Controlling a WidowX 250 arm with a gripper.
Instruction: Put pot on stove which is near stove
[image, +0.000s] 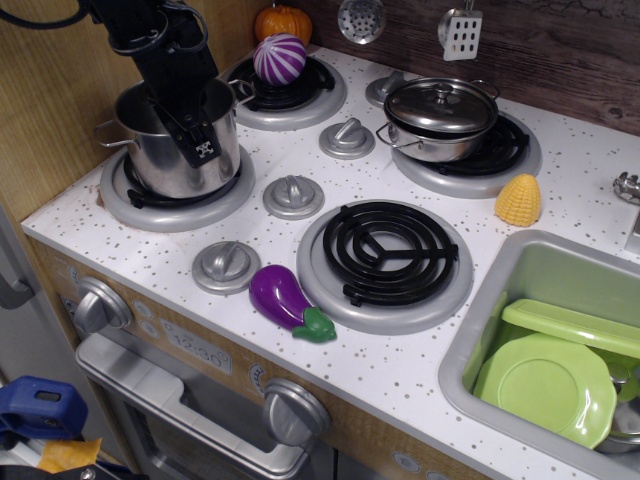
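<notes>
The tall shiny steel pot (165, 150) stands upright on the front-left stove burner (150, 205), a black coil in a silver-grey rim. Its wire loop handles stick out at the left and right. My black gripper (190, 125) reaches down from the top left and is shut on the pot's near rim, one finger inside and one outside the wall. The fingertips are partly hidden by the pot.
A lidded shallow steel pot (440, 118) sits on the back-right burner. A purple striped ball (279, 58) lies on the back-left burner, a pumpkin (283, 22) behind it. A toy eggplant (285, 301), yellow corn (518, 199), grey knobs (293, 195) and a sink (500, 290) with green dishes surround the front-right burner (388, 252).
</notes>
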